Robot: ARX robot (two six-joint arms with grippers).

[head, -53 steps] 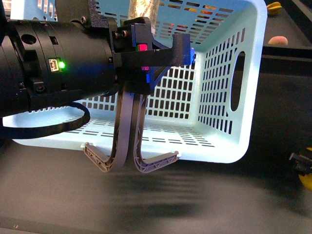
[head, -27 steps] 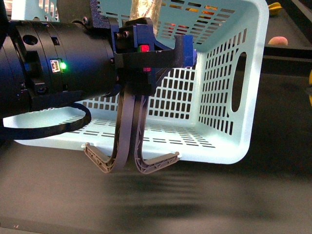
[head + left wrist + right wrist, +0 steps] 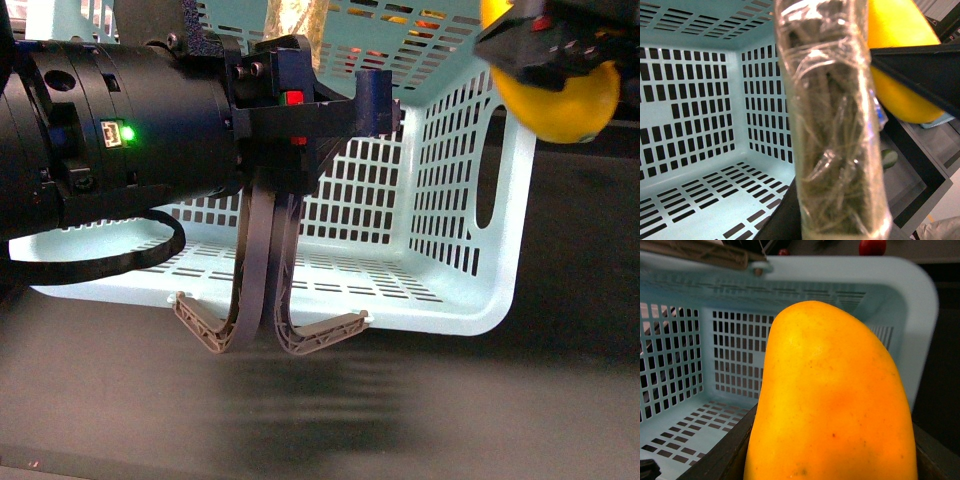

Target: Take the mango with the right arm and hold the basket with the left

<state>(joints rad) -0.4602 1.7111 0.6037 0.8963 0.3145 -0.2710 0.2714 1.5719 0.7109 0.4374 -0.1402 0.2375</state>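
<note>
The light-blue slotted basket (image 3: 455, 190) hangs tilted, its open side towards the camera. My left gripper (image 3: 310, 115), at the end of the bulky black arm with the green light, is shut on the two grey-brown handles (image 3: 262, 250). In the left wrist view a handle wrapped in clear film (image 3: 832, 120) fills the middle, with the basket's inside (image 3: 700, 100) behind it. My right gripper (image 3: 545, 45) is shut on the yellow-orange mango (image 3: 565, 105) at the basket's upper right rim. The mango fills the right wrist view (image 3: 835, 395), above the basket's mouth (image 3: 690, 365), and shows in the left wrist view (image 3: 895, 55).
A dark tabletop (image 3: 400, 420) lies under the basket. The basket's left side shows at the far left. A dark shelf with a green fruit (image 3: 888, 158) stands beside the basket. A red round fruit (image 3: 872, 246) lies beyond the basket's rim.
My right gripper has come up from the low right edge to the basket's upper right rim, with the mango in it. The left arm and the basket have barely moved.
</note>
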